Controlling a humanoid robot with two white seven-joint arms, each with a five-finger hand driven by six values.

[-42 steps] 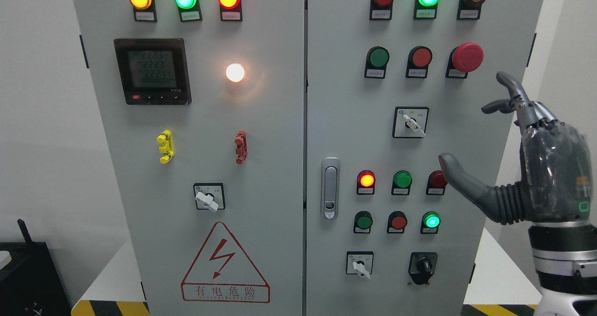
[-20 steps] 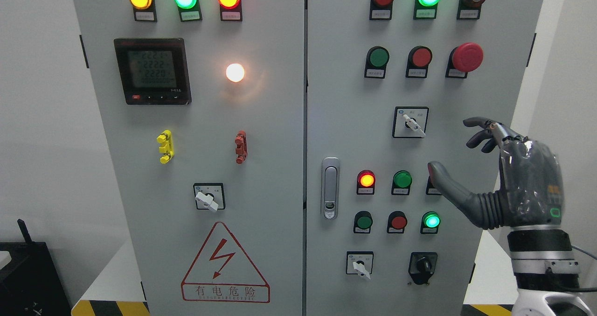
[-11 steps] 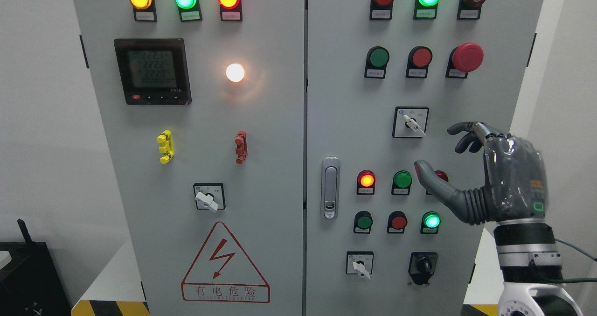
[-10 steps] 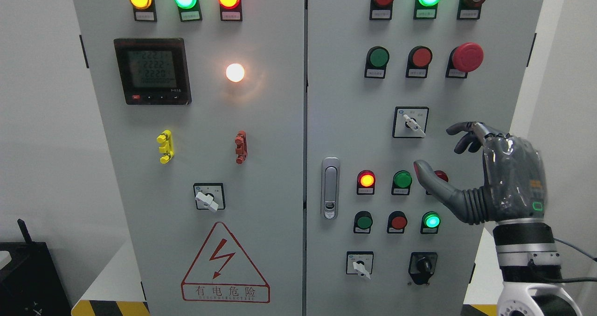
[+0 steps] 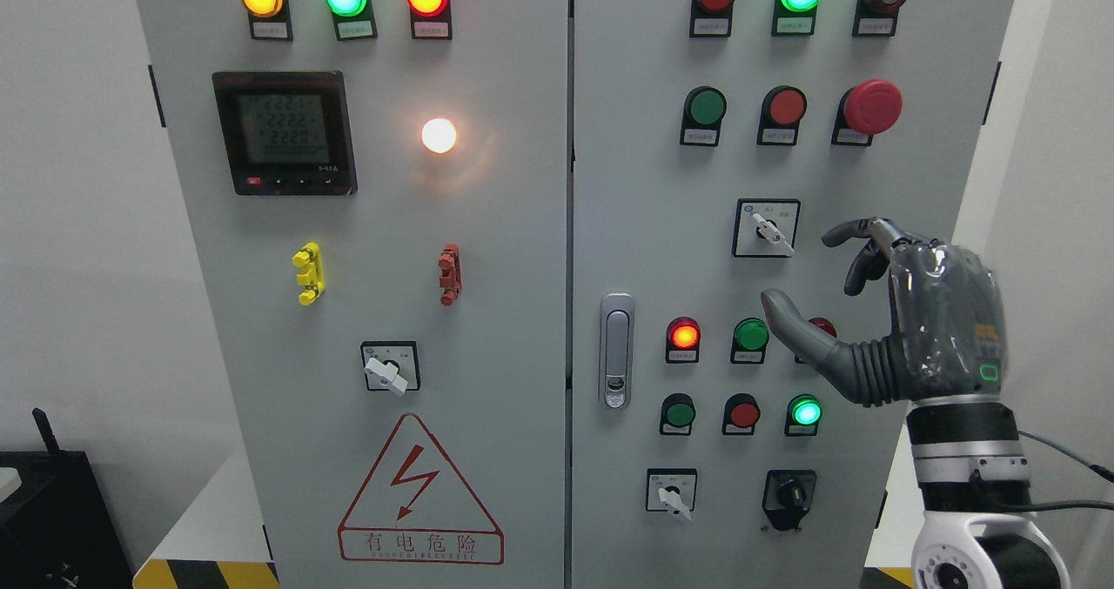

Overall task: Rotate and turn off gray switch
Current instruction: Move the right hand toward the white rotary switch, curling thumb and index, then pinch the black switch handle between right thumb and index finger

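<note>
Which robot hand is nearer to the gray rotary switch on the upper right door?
Right. The right robot hand is just right of and below the gray rotary switch, fingers curled, apart from it. The left robot hand is not in view.

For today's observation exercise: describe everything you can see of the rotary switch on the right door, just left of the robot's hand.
The rotary switch sits on a square white plate with a black border. Its pale grey lever crosses a dark hub, slanting from upper left to lower right. Small unreadable print lies above. Nothing touches it; the right hand hovers beside it, fingers curled.
</note>
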